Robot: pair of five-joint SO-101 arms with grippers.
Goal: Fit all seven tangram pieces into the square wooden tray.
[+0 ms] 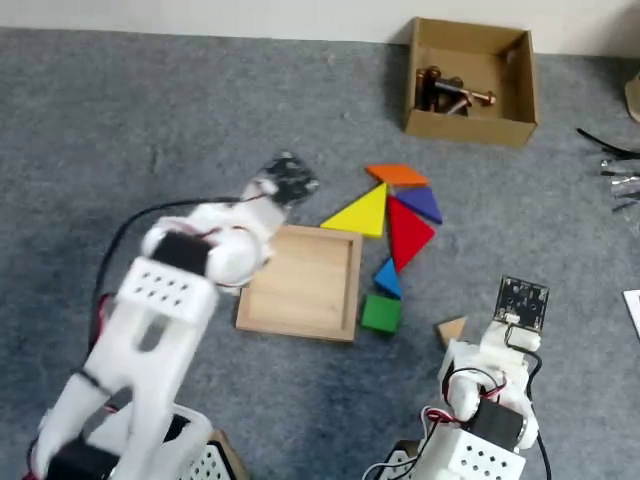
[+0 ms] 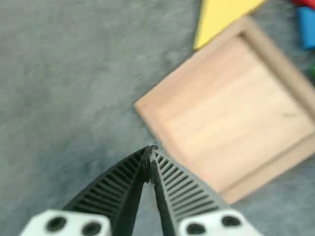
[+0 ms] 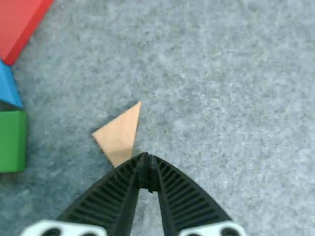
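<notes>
Tray [image 1: 300,328] sits near the centre of the grey desk [image 1: 150,120], with nothing in it. All seven pieces lie outside it, on the desk.

Yellow triangle [image 1: 362,213] is at the tray's far right corner, touching or overlapping the rim, cannot tell which. Orange piece [image 1: 397,174] and purple piece [image 1: 420,203] lie just beyond it. Red triangle [image 1: 408,232] is beside the yellow, on its right. Blue piece [image 1: 388,278] and green square [image 1: 381,312] sit just beside the tray's right rim, blue farther from the arms, the two touching. Tan triangle [image 1: 452,330] lies apart, right of the green square.

Left end effector [image 2: 150,152] — fingers pressed together, holding nothing, tips over the tray's left rim near a corner. Contact with the rim: cannot tell.

Right end effector [image 3: 147,169] — fingers together, empty, tips just at the tan triangle's near edge. The piece lies flat on the desk, not gripped.

Box [image 1: 465,125] stands at the far right, with metal parts inside
</notes>
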